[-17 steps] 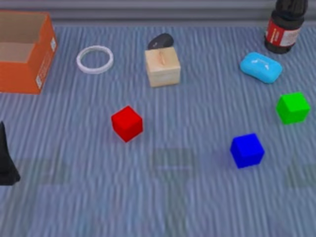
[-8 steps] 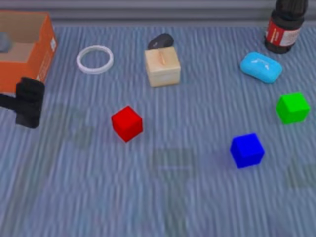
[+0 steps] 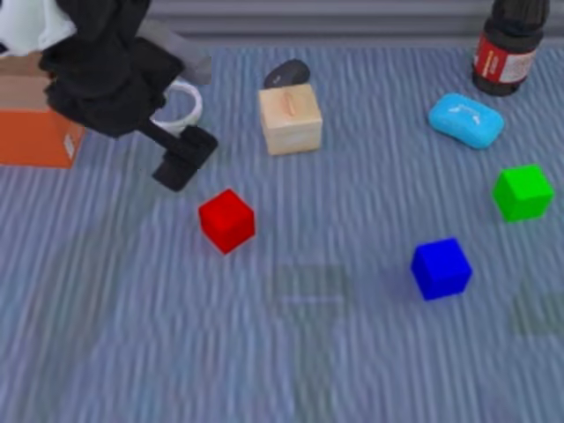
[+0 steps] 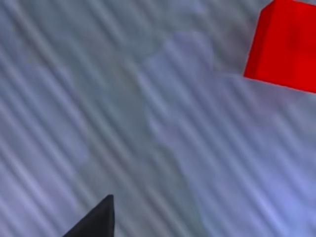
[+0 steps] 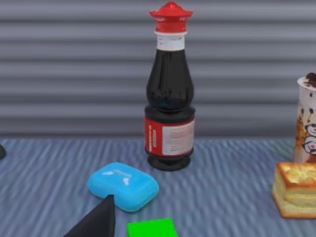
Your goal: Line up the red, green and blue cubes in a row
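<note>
The red cube (image 3: 226, 220) sits left of the table's middle, and it also fills a corner of the left wrist view (image 4: 286, 44). My left gripper (image 3: 183, 159) hangs open just up and left of it, holding nothing; one dark fingertip (image 4: 98, 222) shows over bare cloth. The blue cube (image 3: 441, 268) lies right of centre and the green cube (image 3: 523, 191) near the right edge. My right arm is outside the top view; its wrist view shows one fingertip (image 5: 98, 222) beside the green cube (image 5: 152, 228).
A tan wooden block (image 3: 290, 119) with a dark object (image 3: 286, 72) behind it, a white ring (image 3: 181, 106), an orange box (image 3: 35, 132), a light-blue soap bar (image 3: 466, 120) and a dark sauce bottle (image 3: 507, 48) line the back. A cake slice (image 5: 296, 190) and a cup (image 5: 306, 123) stand further right.
My left arm has swept in from the left edge, up and to the right, and its gripper now hangs close to the red cube. The cubes have not moved.
</note>
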